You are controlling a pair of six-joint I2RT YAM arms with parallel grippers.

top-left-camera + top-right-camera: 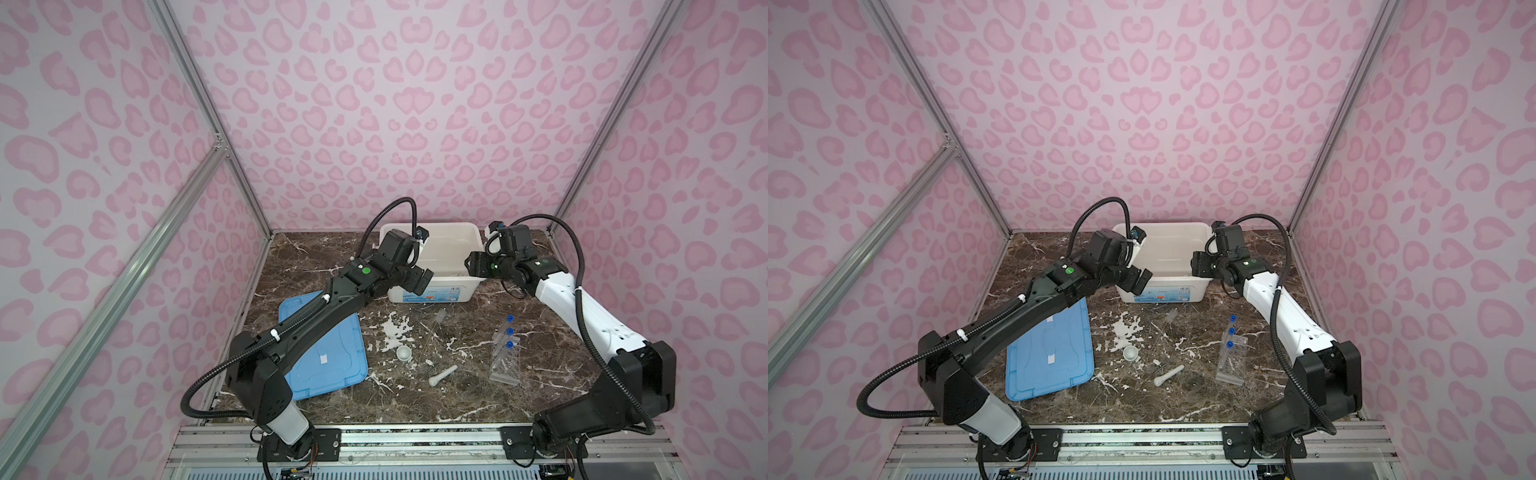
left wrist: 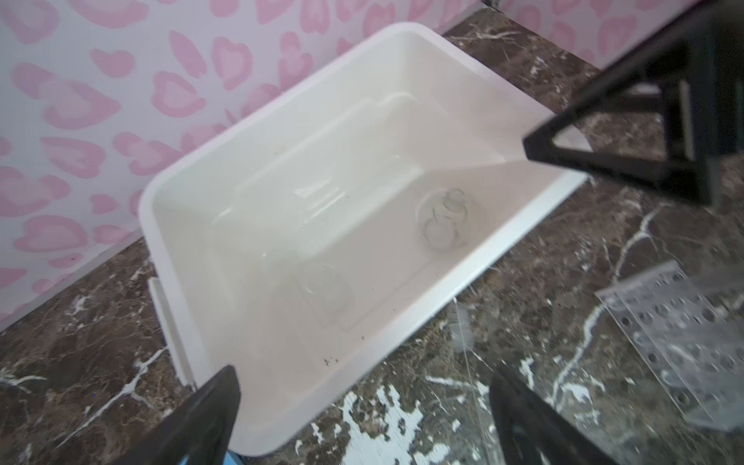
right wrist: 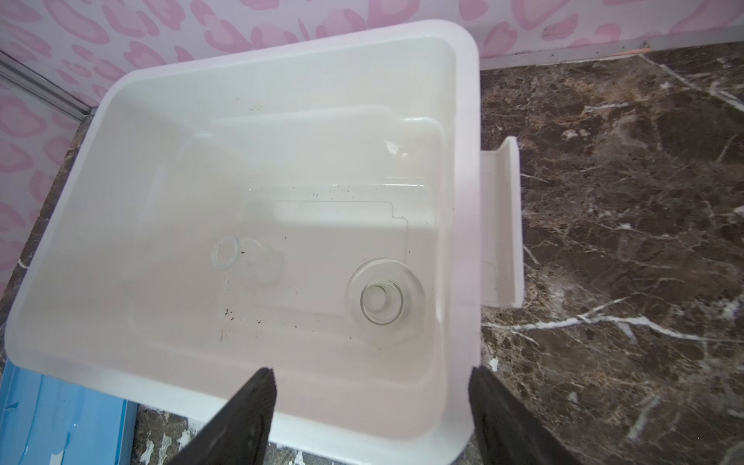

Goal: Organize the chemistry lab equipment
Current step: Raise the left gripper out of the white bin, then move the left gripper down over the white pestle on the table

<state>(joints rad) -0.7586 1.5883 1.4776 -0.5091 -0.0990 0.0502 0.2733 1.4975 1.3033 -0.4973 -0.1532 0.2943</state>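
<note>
My left jaws gape wide, my right jaws stand well apart, both empty over the white bin (image 3: 467, 181). Two glass beakers (image 3: 381, 308) lie inside it. Out on the tabletop (image 1: 457, 399) rest the mortar bowl (image 1: 403, 354), the pestle (image 1: 443, 375) and the tube rack (image 1: 505, 365) holding blue-capped test tubes (image 1: 509, 331).

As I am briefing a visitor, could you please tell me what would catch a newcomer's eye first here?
The pink leopard-print walls dominate. At the back of the dark marble table an open white plastic bin holds two clear glass vessels, with a black arm and a white arm flanking it, jaws open. A blue plastic lid lies flat on the left.
</note>
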